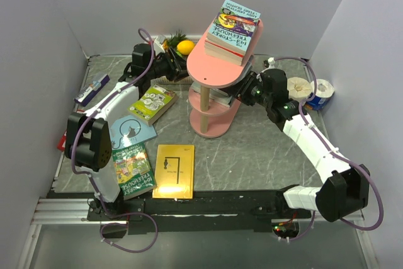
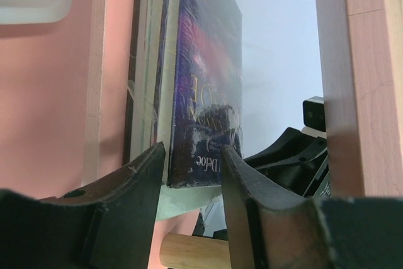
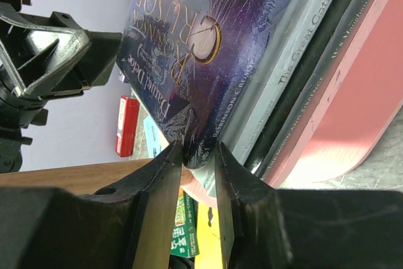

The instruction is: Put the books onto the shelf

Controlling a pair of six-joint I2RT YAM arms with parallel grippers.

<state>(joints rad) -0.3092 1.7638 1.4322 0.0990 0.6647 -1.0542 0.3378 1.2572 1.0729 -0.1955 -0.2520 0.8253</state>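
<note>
Your right gripper [image 3: 199, 152] pinched a corner of the purple book [image 3: 189, 48] between its jaws. Your left gripper [image 2: 192, 155] straddled the same book's opposite edge; you could not tell whether its pads pressed it. The book lay atop a grey book [image 3: 296, 48] on a tier of the shelf [image 3: 352, 111], directly ahead of both tools.
</note>
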